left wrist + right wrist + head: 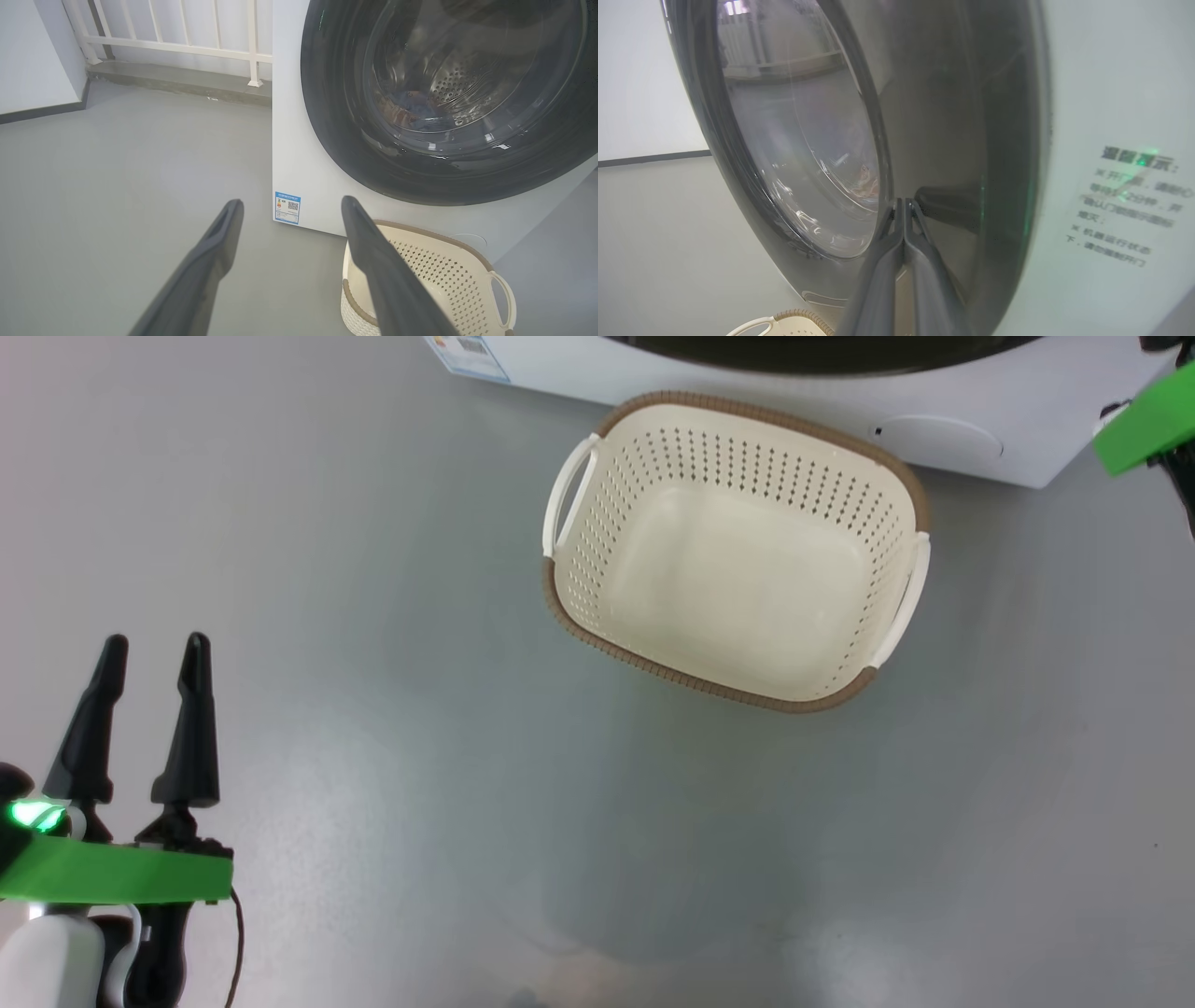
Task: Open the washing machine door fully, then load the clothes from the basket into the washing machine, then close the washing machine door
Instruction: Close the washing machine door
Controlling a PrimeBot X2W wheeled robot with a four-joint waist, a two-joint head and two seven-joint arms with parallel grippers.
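Observation:
The cream basket [738, 551] with its brown rim stands empty on the grey floor before the white washing machine [747, 373]. The glossy black washing machine door [336, 116] lies flush against the machine's front. Through its glass, dark blue clothes [413, 109] lie in the steel drum. My left gripper [154, 649] hovers open and empty at the lower left, well clear of the basket [434, 280]. My right gripper [903, 203] is shut, tips against the door's black ring [948, 116], where they meet their own reflection. The clothes [867, 179] show faintly through the glass there.
A small blue label [287, 207] marks the machine's lower left corner. Behind, a white railing [177, 42] on a low kerb and a white wall [32, 51] bound the floor. My right arm's green band [1144, 425] reaches toward the machine.

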